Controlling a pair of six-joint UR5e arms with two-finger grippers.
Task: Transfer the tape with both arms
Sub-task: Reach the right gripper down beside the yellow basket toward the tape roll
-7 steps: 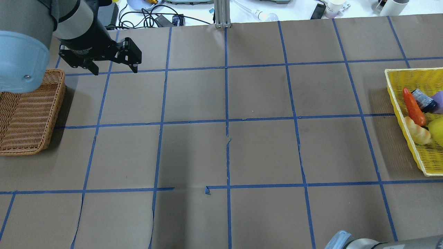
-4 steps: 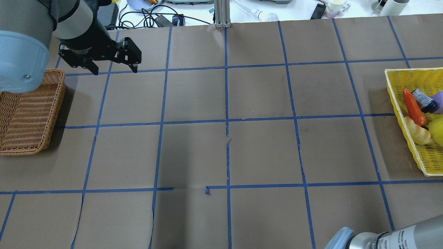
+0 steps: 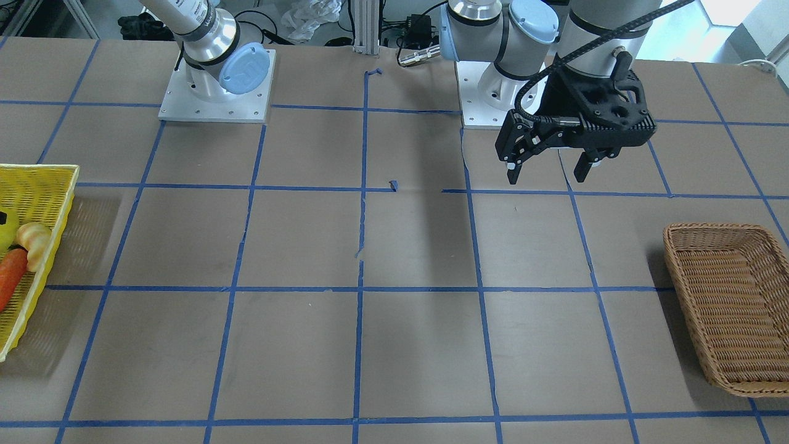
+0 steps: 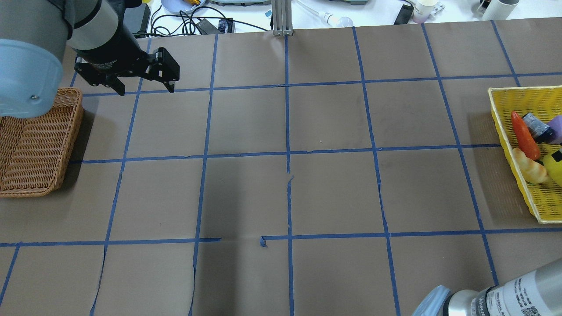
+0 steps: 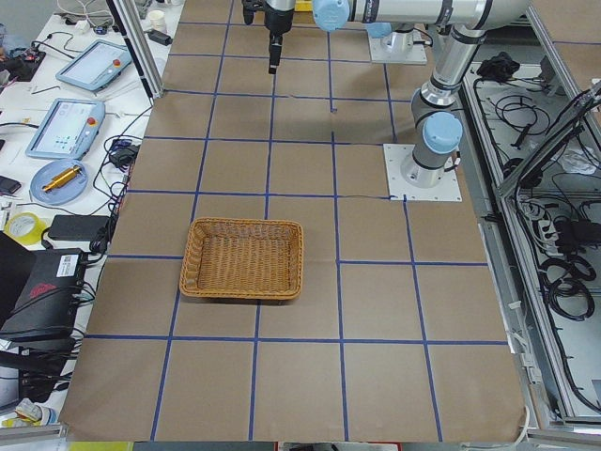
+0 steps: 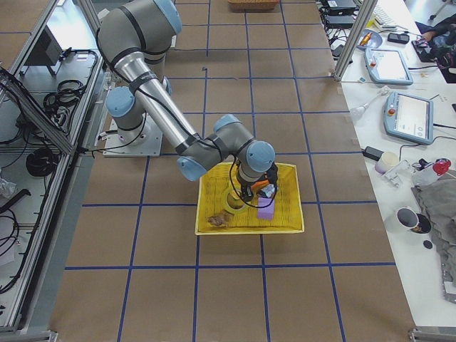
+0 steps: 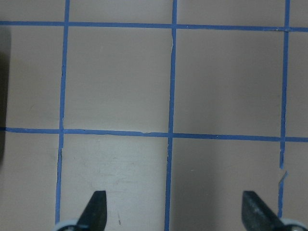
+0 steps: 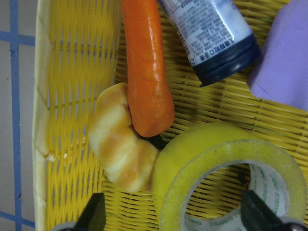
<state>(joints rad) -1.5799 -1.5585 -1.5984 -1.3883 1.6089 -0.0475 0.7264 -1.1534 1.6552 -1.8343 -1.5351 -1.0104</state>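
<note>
The tape (image 8: pixel 226 149), a translucent yellow roll with a white core, lies in the yellow basket (image 8: pixel 53 96) at the table's right end. It also shows in the overhead view (image 4: pixel 554 169) and the right side view (image 6: pixel 231 201). My right gripper (image 8: pixel 173 214) is open just above the basket, its fingertips on either side of the roll's near part, not touching it. It shows in the right side view (image 6: pixel 249 192) too. My left gripper (image 4: pixel 145 91) is open and empty, held above the table beside the wicker basket (image 4: pixel 39 145).
In the yellow basket, next to the tape, lie a carrot (image 8: pixel 144 67), a bread roll (image 8: pixel 120 144), a dark-capped bottle (image 8: pixel 207 33) and a purple object (image 8: pixel 284 62). Blue tape grid lines cross the brown table. Cables and clutter sit beyond the far edge.
My right arm has come further into the overhead view at the bottom right, and a black gripper part now shows over the yellow basket. The left arm has not moved.
</note>
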